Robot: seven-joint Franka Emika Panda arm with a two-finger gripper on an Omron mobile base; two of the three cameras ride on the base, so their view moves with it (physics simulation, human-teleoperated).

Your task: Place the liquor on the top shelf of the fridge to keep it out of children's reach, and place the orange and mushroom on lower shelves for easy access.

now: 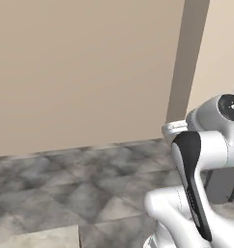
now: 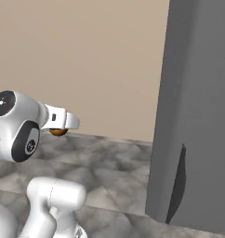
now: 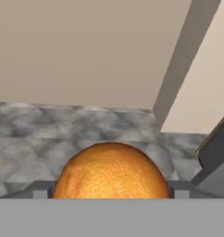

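My pincer (image 3: 109, 196) is closed on the orange (image 3: 110, 171), which sits between the fingers at the bottom of the hand view; the right base view shows it tucked under my wrist. The fridge (image 2: 198, 116) stands at about three o'clock from the orange, well apart, presenting its plain grey outer side. In my judgement, the carry must swing rightward to reach a lower shelf.

The orange (image 3: 110, 172), round and dimpled, sits low in the centre, held between the two dark finger tips of the tool (image 3: 109, 192), which press against its left and right sides. Beyond it lies a grey marbled floor (image 3: 35, 134), then a beige wall (image 3: 81, 51) with a darker corner edge.
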